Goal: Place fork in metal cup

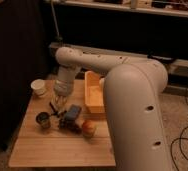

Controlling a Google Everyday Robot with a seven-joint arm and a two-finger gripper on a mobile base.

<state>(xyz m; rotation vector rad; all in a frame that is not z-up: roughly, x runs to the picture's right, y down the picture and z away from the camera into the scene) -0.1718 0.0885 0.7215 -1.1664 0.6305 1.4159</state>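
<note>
The white arm's gripper (pixel 60 103) is hovering over the wooden counter (pixel 47 145), jaws unreadable, beside the dark grey metal cup (pixel 43 120).

the wooden surface (pixel 47 145) carries a white cup (pixel 38 87) near its back left corner, a yellow bin (pixel 95 94) at the back right, a metal cup (pixel 43 120) toward the left, a blue block (pixel 73 113) beside it and a round orange fruit (pixel 88 128). the end effector (pixel 60 104) hangs well above the surface, between the white cup and the bin.
</note>
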